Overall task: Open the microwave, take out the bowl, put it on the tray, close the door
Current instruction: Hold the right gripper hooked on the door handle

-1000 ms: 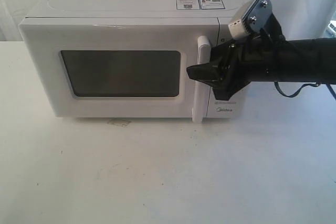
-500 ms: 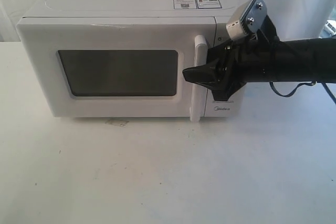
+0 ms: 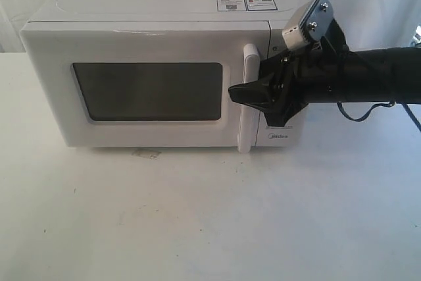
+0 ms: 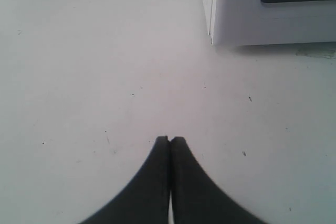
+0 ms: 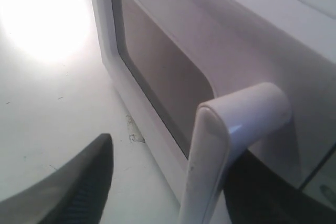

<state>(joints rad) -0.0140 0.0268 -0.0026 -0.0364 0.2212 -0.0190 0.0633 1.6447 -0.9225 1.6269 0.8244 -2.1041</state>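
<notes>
The white microwave stands at the back of the table with its door closed. The dark window shows nothing inside, so the bowl is hidden. My right gripper is open and straddles the vertical bar handle. In the right wrist view one finger is out in front of the handle and the other is behind it. My left gripper is shut on nothing, well above the bare table near the microwave's corner. No tray is in view.
White tabletop stretches in front of the microwave. A small scuffed mark lies by the microwave's base. Stickers sit on its top. A cable hangs under the right arm.
My right gripper has shifted slightly left at the handle, and the microwave has stayed in place. For the last half second nothing has moved.
</notes>
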